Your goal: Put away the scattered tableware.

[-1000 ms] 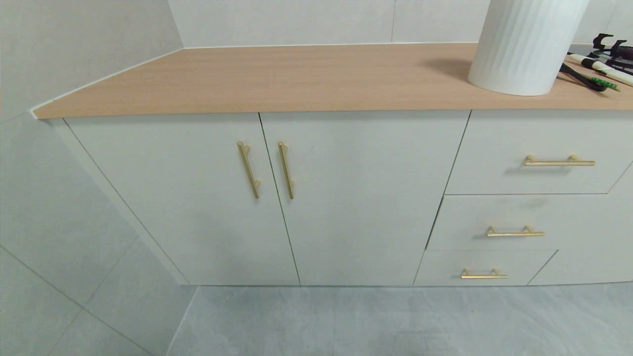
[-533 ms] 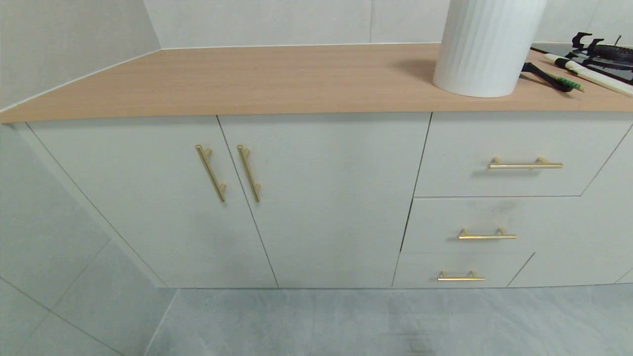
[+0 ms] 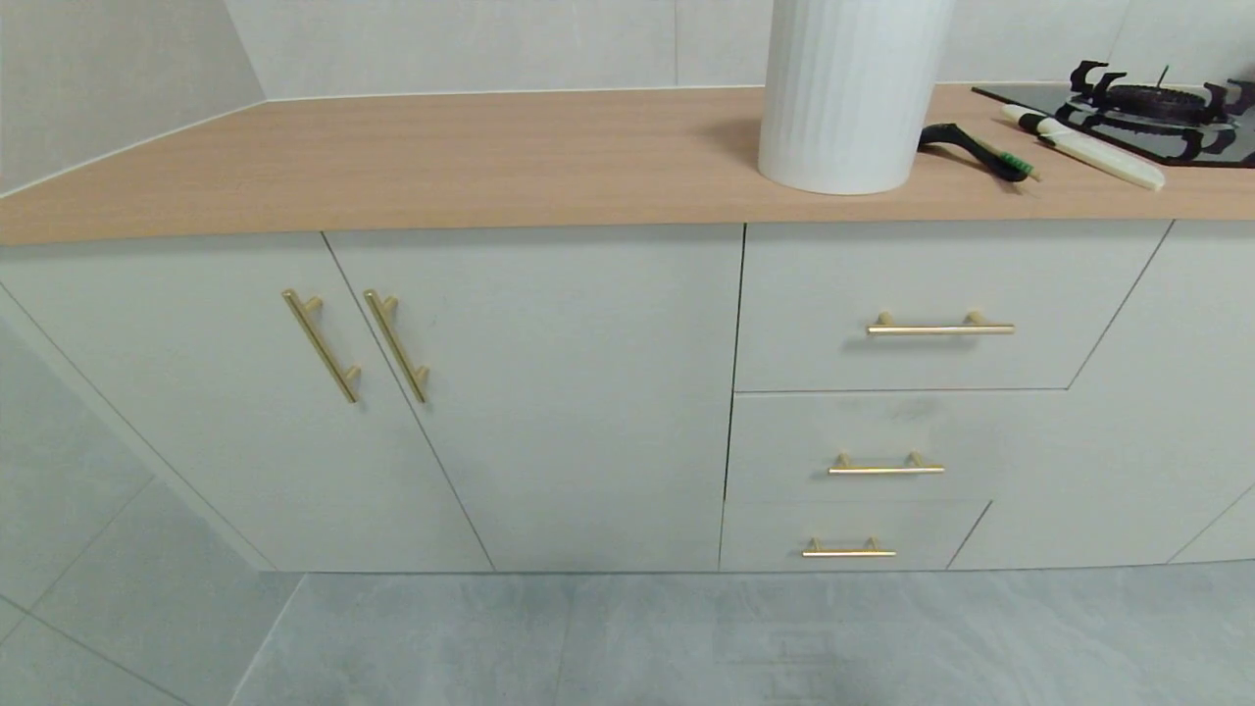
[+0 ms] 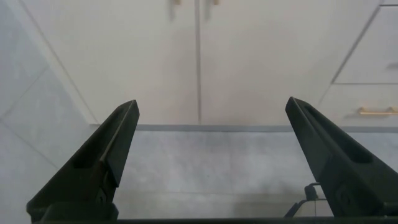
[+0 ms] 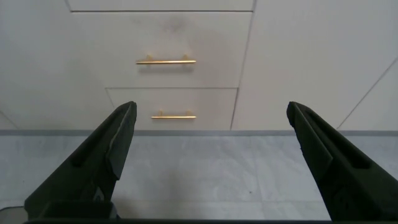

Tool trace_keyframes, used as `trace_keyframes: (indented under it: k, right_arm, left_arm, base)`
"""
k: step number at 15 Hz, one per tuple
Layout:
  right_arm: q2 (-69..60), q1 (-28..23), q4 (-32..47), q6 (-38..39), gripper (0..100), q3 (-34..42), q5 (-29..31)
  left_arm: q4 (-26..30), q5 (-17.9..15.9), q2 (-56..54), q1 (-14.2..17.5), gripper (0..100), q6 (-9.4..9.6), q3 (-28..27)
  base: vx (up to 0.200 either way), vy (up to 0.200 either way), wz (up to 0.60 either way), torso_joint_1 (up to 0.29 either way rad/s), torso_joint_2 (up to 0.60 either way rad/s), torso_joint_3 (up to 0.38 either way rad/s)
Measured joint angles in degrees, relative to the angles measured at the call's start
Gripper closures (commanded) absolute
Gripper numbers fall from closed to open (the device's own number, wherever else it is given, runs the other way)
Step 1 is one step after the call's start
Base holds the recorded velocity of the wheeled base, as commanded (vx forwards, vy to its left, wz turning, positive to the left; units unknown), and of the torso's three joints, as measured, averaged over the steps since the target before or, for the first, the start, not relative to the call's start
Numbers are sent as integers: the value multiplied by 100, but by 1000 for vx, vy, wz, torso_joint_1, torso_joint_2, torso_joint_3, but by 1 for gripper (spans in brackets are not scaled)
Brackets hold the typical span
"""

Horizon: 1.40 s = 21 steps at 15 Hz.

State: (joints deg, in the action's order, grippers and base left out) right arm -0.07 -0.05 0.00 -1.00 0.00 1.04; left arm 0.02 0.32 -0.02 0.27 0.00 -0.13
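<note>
On the wooden countertop (image 3: 471,157) stands a tall white ribbed container (image 3: 848,93). Just right of it lie a black-handled utensil with a green tip (image 3: 976,152) and a white knife with a black handle (image 3: 1083,157). My left gripper (image 4: 211,118) hangs open low over the grey floor, facing the cabinet doors. My right gripper (image 5: 211,118) is open too, low in front of the lower drawers (image 5: 165,61). Neither holds anything.
Below the counter are two white cabinet doors with gold handles (image 3: 353,343) and three drawers with gold handles (image 3: 939,327). A black gas hob (image 3: 1147,103) sits at the counter's far right. A tiled wall closes the left side.
The head view has swung to the right: the cabinet and the container slid left in the picture and the knife and the hob came further into view. The things themselves have not moved.
</note>
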Motion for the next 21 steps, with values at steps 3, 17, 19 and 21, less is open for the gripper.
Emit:
trace_keyframes:
  k: [3, 17, 19, 21]
  right_arm:
    - [0, -11, 0, -1, 0, 0, 0]
    - [5, -5, 0, -11, 0, 0, -4]
    - [2, -5, 0, -17, 0, 0, -6]
    - [2, -5, 0, -102, 0, 0, -26]
  left_arm:
    - [-2, 4, 0, -6, 0, 0, -5]
    - [-2, 1, 0, -2, 0, 0, -5]
    - [-2, 1, 0, -2, 0, -2, -5]
    - [-2, 0, 0, -6, 0, -2, -5]
  base:
    - [0, 0, 0, 0, 0, 0]
    - [129, 0, 0, 0, 2, 1]
    - [0, 0, 0, 0, 0, 0]
    - [0, 0, 0, 0, 0, 0]
